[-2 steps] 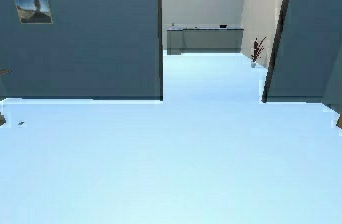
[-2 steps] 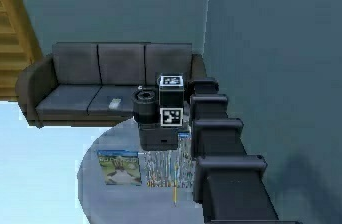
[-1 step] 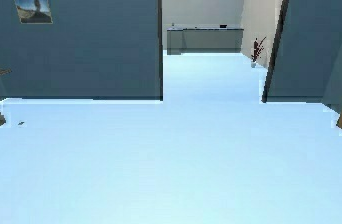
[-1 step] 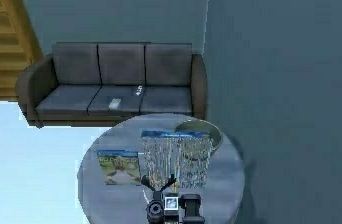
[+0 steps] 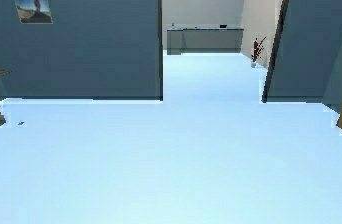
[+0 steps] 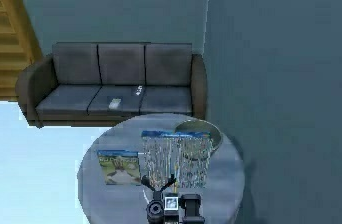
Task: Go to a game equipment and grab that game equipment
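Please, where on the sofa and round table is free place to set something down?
Bare: the sofa's left and right cushions, and the table's right rim beside the striped sheets. Crowded: the middle cushion bears two small things; the table's middle holds a book, the sheets, a bowl and the gripper.

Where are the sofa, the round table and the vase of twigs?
sofa [image 6: 122,64]: arm side view, middle back cushion.
round table [image 6: 229,182]: arm side view, bare top near right rim.
vase of twigs [image 5: 256,52]: forward view, on the twigs.
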